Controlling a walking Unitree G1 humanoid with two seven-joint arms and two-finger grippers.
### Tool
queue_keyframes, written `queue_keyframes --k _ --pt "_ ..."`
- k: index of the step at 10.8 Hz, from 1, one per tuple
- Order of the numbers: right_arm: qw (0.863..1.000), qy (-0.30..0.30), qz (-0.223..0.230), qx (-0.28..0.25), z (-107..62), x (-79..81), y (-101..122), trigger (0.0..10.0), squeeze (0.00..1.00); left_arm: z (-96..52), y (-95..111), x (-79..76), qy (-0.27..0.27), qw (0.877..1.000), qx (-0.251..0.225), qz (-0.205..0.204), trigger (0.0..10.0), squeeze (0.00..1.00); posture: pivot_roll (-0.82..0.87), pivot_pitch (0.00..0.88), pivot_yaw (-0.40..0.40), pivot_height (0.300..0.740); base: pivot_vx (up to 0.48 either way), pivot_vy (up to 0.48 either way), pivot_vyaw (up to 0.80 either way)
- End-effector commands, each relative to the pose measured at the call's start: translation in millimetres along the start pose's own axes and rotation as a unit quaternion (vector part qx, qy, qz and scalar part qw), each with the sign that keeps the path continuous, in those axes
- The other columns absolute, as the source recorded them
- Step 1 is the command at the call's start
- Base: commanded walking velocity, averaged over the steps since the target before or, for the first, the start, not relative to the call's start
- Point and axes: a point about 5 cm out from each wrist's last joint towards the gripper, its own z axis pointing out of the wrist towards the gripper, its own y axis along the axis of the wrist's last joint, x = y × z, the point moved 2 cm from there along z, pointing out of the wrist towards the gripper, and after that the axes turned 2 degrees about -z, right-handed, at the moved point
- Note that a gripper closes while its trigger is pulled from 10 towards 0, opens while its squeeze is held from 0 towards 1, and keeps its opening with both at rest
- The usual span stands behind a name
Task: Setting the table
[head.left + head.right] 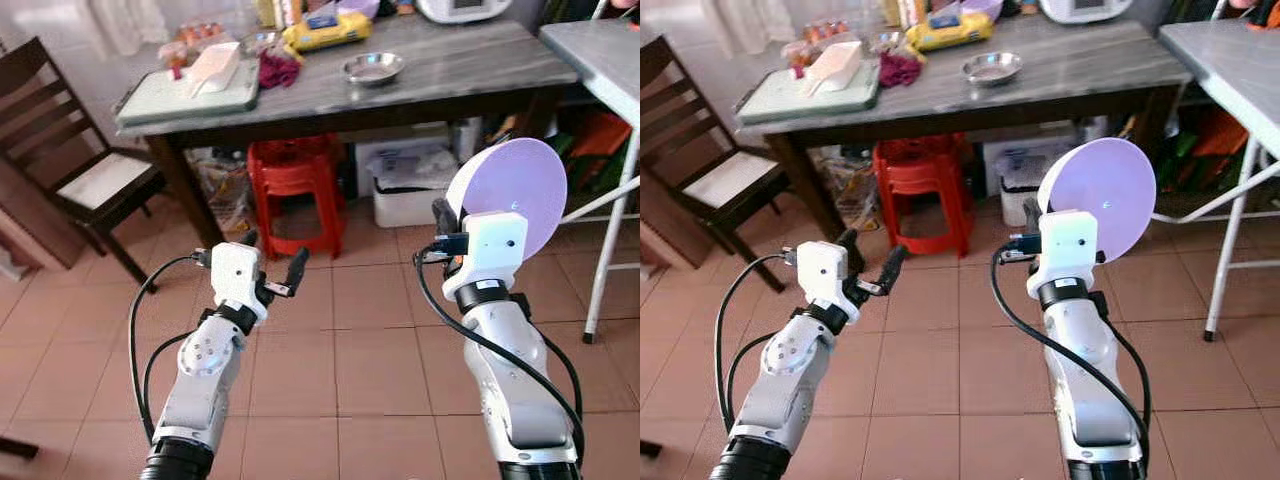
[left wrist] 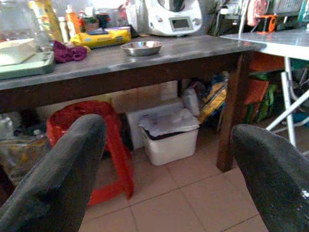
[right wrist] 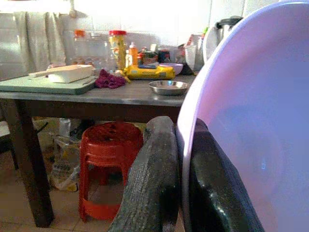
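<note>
My right gripper [image 3: 181, 179] pinched the rim of the lilac plate [image 1: 515, 195], held upright at two o'clock, short of the grey table [image 1: 470, 65]. My left gripper [image 1: 272, 268] hovered at ten o'clock, fingers spread wide, empty, above the tiled floor [image 1: 340, 350].

A stack of red plastic stools [image 1: 293, 190] stands on the tiled floor under the grey-topped dark wooden table [image 1: 450, 75], with a white lidded plastic bin [image 1: 408, 190] just beside it. A dark wooden chair with a pale seat [image 1: 85, 175] sits off the table's left end. On the tabletop lie a crumpled magenta cloth [image 1: 278, 70] and a yellow packet [image 1: 326, 32], near a white kitchen appliance [image 2: 173, 17] at the back.
</note>
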Motion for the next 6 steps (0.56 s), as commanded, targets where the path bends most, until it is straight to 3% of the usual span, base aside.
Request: queue_keyframes --k 1,3,6 --pt "1.000 0.004 0.004 -0.016 1.9 3.6 7.4 10.0 0.00 -1.3 4.0 3.3 -0.003 1.000 -0.005 0.005 10.0 0.00 -0.10 0.090 0.135 0.740 0.337 0.000 0.00" --pt "1.000 0.007 0.002 -0.019 3.1 4.9 8.4 10.0 0.00 -1.0 4.0 4.1 -0.003 1.000 -0.004 0.007 10.0 0.00 -0.10 0.088 0.136 0.740 0.358 0.000 0.00" --pt "1.000 0.007 0.000 -0.019 2.4 5.2 7.9 10.0 0.00 -2.2 3.0 3.3 -0.006 1.000 -0.002 0.007 10.0 0.00 -0.10 0.089 0.138 0.740 0.369 0.000 0.48"
